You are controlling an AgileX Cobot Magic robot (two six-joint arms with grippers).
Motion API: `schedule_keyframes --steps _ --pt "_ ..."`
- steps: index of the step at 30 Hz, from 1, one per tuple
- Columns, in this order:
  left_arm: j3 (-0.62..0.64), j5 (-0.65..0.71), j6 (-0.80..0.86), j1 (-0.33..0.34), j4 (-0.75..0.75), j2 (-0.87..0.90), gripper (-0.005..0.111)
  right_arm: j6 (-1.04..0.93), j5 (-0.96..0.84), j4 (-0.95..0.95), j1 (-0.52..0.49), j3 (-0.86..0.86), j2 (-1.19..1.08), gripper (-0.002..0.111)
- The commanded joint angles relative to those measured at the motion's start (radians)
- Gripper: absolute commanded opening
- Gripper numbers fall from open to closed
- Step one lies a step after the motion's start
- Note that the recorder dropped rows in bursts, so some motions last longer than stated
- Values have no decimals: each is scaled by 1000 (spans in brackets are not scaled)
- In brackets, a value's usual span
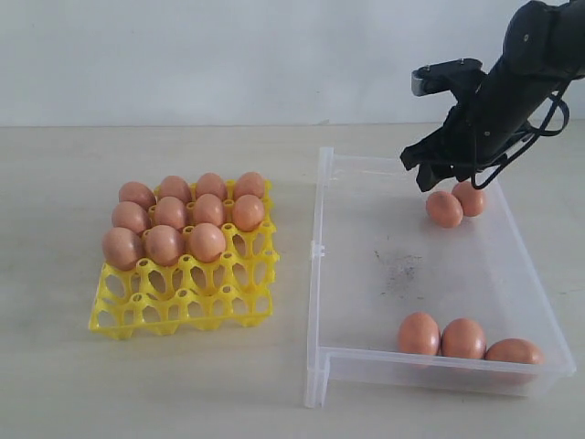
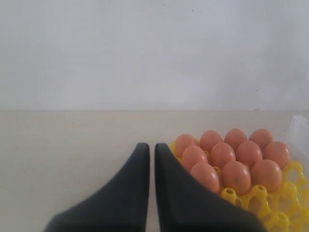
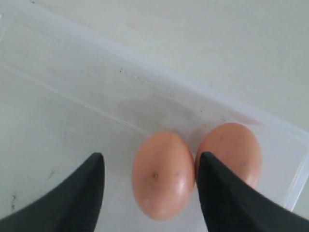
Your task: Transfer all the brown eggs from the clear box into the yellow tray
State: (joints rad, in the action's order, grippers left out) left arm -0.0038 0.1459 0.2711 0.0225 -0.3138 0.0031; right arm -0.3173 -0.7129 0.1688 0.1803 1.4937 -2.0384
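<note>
The yellow tray (image 1: 183, 302) stands on the left with several brown eggs (image 1: 183, 215) filling its far rows. On the right, the clear box (image 1: 317, 274) holds two eggs at its far right (image 1: 445, 208) and three along its near wall (image 1: 463, 338). My right gripper (image 1: 450, 178) hangs open just over the far pair. In the right wrist view one egg (image 3: 163, 174) lies between the spread fingers of the right gripper (image 3: 152, 157), apart from both, and its neighbour (image 3: 231, 150) sits partly behind one finger. My left gripper (image 2: 151, 147) is shut and empty beside the tray (image 2: 285, 193).
The tray's near two rows of cups (image 1: 137, 315) hold nothing. The box floor (image 1: 393, 265) has dark scuff marks in the middle. The far box wall (image 3: 145, 63) runs close behind the two eggs. A pale wall backs the table.
</note>
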Motion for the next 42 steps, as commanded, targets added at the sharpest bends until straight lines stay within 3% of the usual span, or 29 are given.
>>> schedule_keyframes --steps 1,26,28,29,33,35,37,39,42 --pt "4 -14 0 2 -5 -3 4 -23 -16 2 -7 7 2 50" --pt "4 -14 0 2 -5 -3 4 -19 55 4 -7 7 -165 50" --pt "4 -14 0 2 -5 -3 4 4 50 4 -7 7 -166 35" --pt "4 -14 0 2 -5 -3 4 -9 31 4 -7 7 -166 5" --pt "4 -14 0 2 -5 -3 4 -23 50 15 -7 5 -139 0" --pt "4 -14 0 2 -5 -3 4 -101 113 119 -7 -18 -86 0" --pt "4 -14 0 2 -5 -3 4 -299 211 331 -7 -87 -9 0" --pt "4 -14 0 2 -5 -3 4 -641 326 682 -7 -199 85 0" --pt "4 -14 0 2 -5 -3 4 -1156 295 1201 -7 -303 153 0"
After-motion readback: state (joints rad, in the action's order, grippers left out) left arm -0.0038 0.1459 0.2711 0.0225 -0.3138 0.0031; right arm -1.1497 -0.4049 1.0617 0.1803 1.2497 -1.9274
